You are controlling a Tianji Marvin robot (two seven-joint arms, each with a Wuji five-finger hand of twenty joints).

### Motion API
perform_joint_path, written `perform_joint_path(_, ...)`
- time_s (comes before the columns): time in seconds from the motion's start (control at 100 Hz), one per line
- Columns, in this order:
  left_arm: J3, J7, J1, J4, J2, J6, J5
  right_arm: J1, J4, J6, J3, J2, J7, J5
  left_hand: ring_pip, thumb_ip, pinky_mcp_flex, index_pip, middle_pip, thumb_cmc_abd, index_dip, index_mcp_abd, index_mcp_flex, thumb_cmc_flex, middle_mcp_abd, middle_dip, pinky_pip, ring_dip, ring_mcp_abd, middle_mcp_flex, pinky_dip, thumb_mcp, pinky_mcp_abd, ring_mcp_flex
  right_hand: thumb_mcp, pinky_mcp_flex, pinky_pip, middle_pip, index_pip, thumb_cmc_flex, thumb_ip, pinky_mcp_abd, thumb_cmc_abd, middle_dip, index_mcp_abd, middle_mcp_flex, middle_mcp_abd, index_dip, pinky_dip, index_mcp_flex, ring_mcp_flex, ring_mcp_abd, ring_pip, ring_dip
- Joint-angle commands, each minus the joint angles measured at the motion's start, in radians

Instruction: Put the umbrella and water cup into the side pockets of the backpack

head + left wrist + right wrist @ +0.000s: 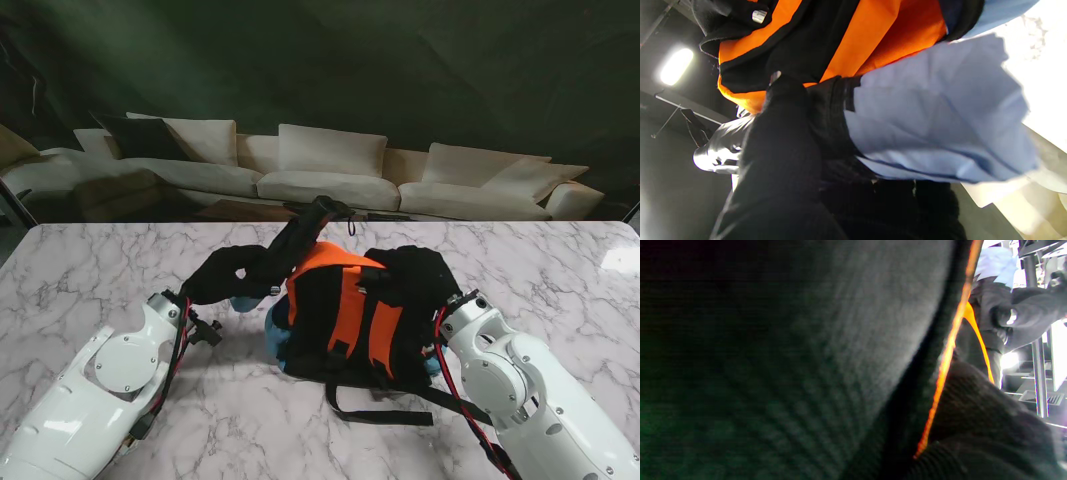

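The marble table (120, 255) carries the orange-and-black backpack (345, 310) at its middle. The right hand (425, 275) presses on the backpack's right side, its fingers' state unclear. The left hand (235, 275) has its fingers clamped on the light-blue umbrella (933, 113) beside the backpack's left side.

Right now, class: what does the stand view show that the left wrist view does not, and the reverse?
Only the stand view shows the right hand against the backpack's right side, and the sofa behind. Only the left wrist view shows pale blue fabric up close beside a dark mesh band. Both show the orange and black backpack and the black-gloved left hand.
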Motion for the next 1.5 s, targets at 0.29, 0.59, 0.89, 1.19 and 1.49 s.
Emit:
perform_joint_path(0.29,0.041,-0.049,-0.016,0.035,-0.024,0.055,-0.179,0.004,0.015,0.001,-0.013,-0.001,0.012,0.0,-0.096,0.011,-0.305,0.107,-0.027,0.128,-0.048,-0.281,0.128,0.054,-0.175,-0.058,-0.291,-0.016,-0.097,0.093,0.004,0.079,0.004,-0.249,0.086,-0.004,0.009,-0.012,0.039,0.143,0.02,-0.017,0.084,-0.004,-0.155,-0.012,-0.023,0.001,0.015,0.044,0.04,-0.029,0.005,0.014)
perform_joint_path(0.59,0.126,-0.04,-0.077,0.086,-0.04,0.092,-0.192,0.005,0.018,0.003,-0.016,-0.001,0.01,0.004,0.025,0.015,-0.288,0.098,-0.054,0.123,-0.1,-0.281,0.134,0.059,-0.182,-0.121,-0.262,0.106,-0.094,0.08,0.078,0.078,-0.009,-0.232,0.086,-0.004,0.009,-0.012,0.039,0.142,0.02,-0.017,0.084,-0.004,-0.155,-0.011,-0.023,0.001,0.015,0.045,0.039,-0.029,0.005,0.014)
perform_joint_path(0.89,0.152,0.024,-0.09,0.062,-0.06,0.087,-0.208,0.008,0.02,-0.002,-0.02,-0.002,0.007,0.007,0.129,0.011,-0.268,0.064,-0.063,0.163,-0.166,-0.289,0.12,0.059,-0.2,-0.224,-0.239,0.178,-0.101,0.037,0.097,0.07,-0.011,-0.201,0.087,-0.004,0.008,-0.013,0.038,0.142,0.02,-0.017,0.084,-0.004,-0.157,-0.011,-0.023,0.002,0.015,0.046,0.039,-0.03,0.005,0.015)
perform_joint_path(1.19,0.203,-0.079,-0.132,0.085,-0.043,0.069,-0.25,0.016,0.027,-0.001,-0.029,-0.003,0.007,0.014,0.007,0.003,-0.302,-0.064,0.02,0.341,-0.127,-0.317,0.004,0.124,-0.256,-0.359,-0.299,0.119,-0.145,-0.185,0.08,0.031,-0.061,-0.293,0.087,-0.005,0.008,-0.013,0.037,0.142,0.02,-0.017,0.084,-0.003,-0.159,-0.01,-0.023,0.002,0.015,0.047,0.039,-0.029,0.005,0.015)
perform_joint_path(1.49,0.281,0.051,-0.204,0.179,-0.082,0.039,-0.166,0.019,0.026,-0.015,-0.031,-0.003,0.012,0.021,-0.002,0.01,-0.295,-0.015,0.043,0.293,-0.125,-0.391,0.077,0.133,-0.294,-0.33,-0.259,0.129,-0.151,-0.2,0.117,0.059,-0.083,-0.311,0.088,-0.005,0.007,-0.013,0.038,0.141,0.02,-0.017,0.083,-0.003,-0.162,-0.009,-0.026,0.003,0.015,0.049,0.04,-0.031,0.005,0.015)
